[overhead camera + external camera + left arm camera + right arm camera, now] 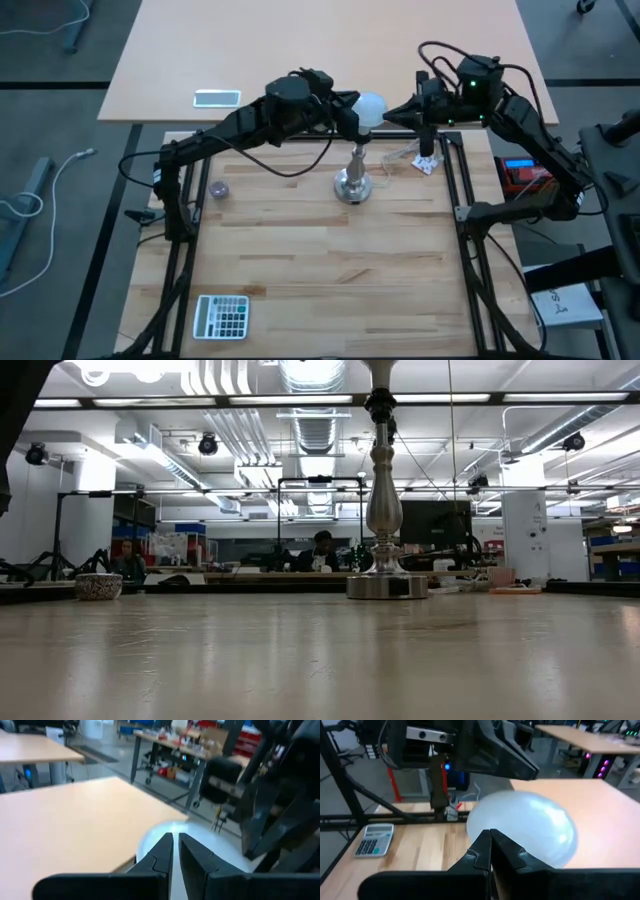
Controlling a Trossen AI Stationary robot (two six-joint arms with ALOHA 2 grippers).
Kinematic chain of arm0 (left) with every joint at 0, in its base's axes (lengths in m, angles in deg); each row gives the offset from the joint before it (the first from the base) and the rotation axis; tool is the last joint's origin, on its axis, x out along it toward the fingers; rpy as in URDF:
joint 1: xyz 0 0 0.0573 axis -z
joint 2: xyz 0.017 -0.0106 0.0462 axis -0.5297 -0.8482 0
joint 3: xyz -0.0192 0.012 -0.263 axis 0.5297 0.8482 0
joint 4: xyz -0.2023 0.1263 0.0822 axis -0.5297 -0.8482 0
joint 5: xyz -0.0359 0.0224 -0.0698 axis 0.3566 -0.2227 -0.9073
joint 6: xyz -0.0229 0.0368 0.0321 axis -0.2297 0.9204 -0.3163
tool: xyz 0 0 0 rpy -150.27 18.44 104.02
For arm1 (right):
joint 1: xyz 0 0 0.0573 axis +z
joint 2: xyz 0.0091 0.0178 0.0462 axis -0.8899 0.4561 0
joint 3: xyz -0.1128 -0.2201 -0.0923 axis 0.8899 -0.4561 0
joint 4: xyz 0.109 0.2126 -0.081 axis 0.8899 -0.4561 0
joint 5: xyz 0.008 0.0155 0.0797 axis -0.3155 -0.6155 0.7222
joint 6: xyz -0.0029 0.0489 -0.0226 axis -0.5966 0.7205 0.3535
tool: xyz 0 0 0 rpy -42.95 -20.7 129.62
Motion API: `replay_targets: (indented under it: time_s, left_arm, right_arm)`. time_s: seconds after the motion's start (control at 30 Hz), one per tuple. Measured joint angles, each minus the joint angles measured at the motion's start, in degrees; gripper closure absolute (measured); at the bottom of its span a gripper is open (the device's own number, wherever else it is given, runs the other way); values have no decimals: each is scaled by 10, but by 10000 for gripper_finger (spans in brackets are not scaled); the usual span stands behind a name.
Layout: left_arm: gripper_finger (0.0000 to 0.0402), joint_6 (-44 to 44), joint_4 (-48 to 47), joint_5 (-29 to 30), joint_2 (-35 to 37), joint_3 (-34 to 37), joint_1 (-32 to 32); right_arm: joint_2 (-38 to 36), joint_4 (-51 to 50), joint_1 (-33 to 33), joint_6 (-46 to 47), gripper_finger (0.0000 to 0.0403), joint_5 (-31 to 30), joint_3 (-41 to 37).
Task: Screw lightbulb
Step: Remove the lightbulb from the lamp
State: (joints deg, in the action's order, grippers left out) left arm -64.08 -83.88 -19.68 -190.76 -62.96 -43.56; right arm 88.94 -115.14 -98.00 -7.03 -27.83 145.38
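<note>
- Pale wood-plank counter [300, 260]; ducted workshop ceiling in the room behind.
- Frosted round lightbulb [370, 106] at twelve o'clock, atop polished silver stand [354, 180].
- Left tool [352, 118] narrow, right tool [388, 113] closed, both flanking the bulb.

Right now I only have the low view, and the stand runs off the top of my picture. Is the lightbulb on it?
Observer: From above, the lightbulb sits over the top of the stand. I cannot tell whether it is threaded in.
Operator: Where are the arms?
Observer: The left gripper is at the bulb's left side and the right gripper is at its right side.
Operator: Is the right one gripping it?
Observer: No, its fingers are shut, with the tips up by the glass.
</note>
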Motion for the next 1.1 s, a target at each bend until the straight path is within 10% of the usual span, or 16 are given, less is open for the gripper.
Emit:
replay_targets:
  time_s: [1.1]
  left_arm:
    - [381,-92,10,-31,-3,19,27]
  right_arm:
    - [4,3,-1,-68,403,-90,-9]
